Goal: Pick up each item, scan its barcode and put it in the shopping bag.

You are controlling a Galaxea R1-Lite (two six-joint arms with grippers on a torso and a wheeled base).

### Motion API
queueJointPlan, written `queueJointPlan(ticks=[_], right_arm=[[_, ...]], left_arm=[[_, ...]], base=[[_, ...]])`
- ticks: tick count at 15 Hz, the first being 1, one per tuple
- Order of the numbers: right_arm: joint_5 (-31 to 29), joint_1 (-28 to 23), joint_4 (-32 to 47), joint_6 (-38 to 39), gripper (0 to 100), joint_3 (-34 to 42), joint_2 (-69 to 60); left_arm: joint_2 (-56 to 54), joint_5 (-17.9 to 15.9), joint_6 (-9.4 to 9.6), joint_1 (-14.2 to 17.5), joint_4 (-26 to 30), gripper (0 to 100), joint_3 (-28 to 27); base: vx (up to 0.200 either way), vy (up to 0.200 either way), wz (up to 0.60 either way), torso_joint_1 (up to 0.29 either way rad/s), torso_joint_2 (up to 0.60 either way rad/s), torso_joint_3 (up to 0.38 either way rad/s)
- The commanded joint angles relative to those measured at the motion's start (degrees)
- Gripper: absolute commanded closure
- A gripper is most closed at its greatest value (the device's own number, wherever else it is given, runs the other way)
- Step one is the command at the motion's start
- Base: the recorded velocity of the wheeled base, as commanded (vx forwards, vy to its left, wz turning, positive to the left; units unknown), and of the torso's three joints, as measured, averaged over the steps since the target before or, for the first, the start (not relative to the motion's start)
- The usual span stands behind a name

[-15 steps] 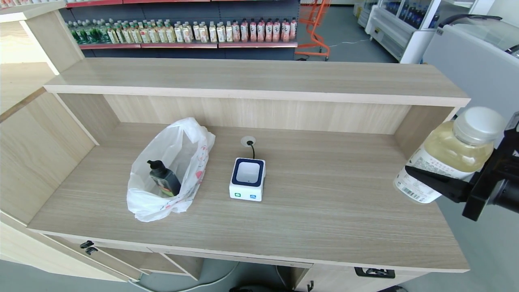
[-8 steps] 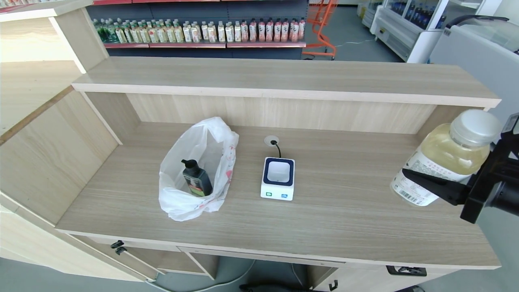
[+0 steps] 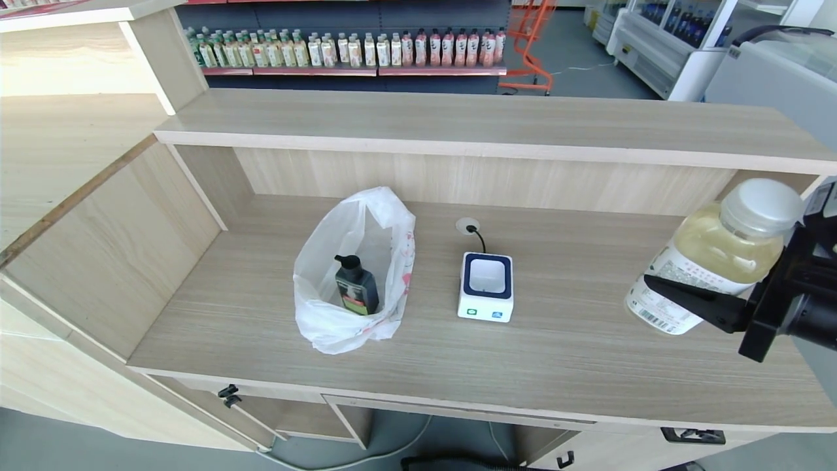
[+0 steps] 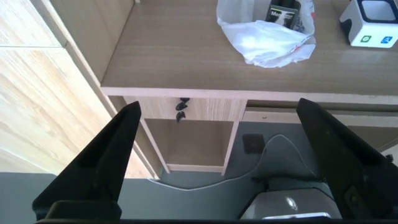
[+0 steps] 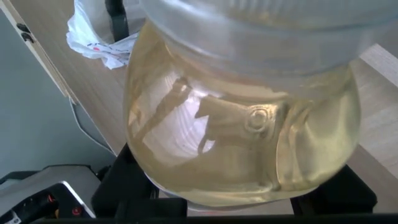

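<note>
Gripping a drink bottle (image 3: pixel 713 258) in the right gripper (image 3: pixel 703 288), clamping it across the labelled body, pressing one black finger (image 3: pixel 693 301) over the front. Holding it up in the air above the right end of the counter (image 3: pixel 556 340), tilting it with the grey cap (image 3: pixel 762 206) up and outward and the barcode (image 3: pixel 654 318) end down, toward the counter's middle. Carrying pale yellow liquid, filling most of the inside (right wrist view: crowding right up against the lens, plastic glinting). Hanging well to the right of the scanner (image 3: pixel 485 296), not over its window. Sitting flat near the middle of the counter, that white box with the dark blue frame, trailing a black cable (image 3: pixel 480 241) back into a round hole. Standing just to its left, not touching it: the white plastic shopping bag (image 3: pixel 327 320), gaping open at the top, holding a dark pump bottle (image 3: pixel 356 288) leaning upright inside. Hanging low in front of the counter's left end with the left gripper (image 4: pixel 219 109), spreading its fingers (image 4: pixel 99 168) wide apart, gripping nothing, facing the drawer front under the counter edge. Lining a shelf (image 3: pixel 353 70) far behind the counter: rows of small bottles, too small for telling apart.
</note>
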Motion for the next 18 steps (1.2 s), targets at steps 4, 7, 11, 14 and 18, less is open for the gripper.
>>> queueJointPlan(ticks=[4, 7, 11, 14, 18], right_arm=[[0.8, 0.2, 0.0, 0.0, 100, 0.6, 0.8], [3.4, 0.2, 0.0, -0.1, 100, 0.4, 2.4], [3.3, -0.5, -1.9, -1.1, 100, -0.6, 7.9], [7.0, -1.8, -14.2, -9.1, 100, -1.5, 18.6], [16.5, -2.5, -24.4, -16.4, 100, -1.9, 28.9]], left_arm=[[0.0, 0.0, 0.11, 0.0, 0.0, 0, 0.0], [0.1, 0.0, -0.07, 0.0, 0.0, 0, 0.0], [0.1, 0.0, -0.07, 0.0, 0.0, 0, 0.0], [0.1, 0.0, -0.07, 0.0, 0.0, 0, 0.0], [0.1, 0.0, -0.07, 0.0, 0.0, 0, 0.0]], base=[[0.150, 0.000, 0.00, -0.003, 0.00, 0.005], [0.067, 0.000, 0.00, 0.001, 0.00, 0.002], [0.000, 0.000, 0.00, 0.000, 0.00, 0.000], [0.000, 0.000, 0.00, 0.000, 0.00, 0.000], [0.000, 0.000, 0.00, 0.000, 0.00, 0.000]])
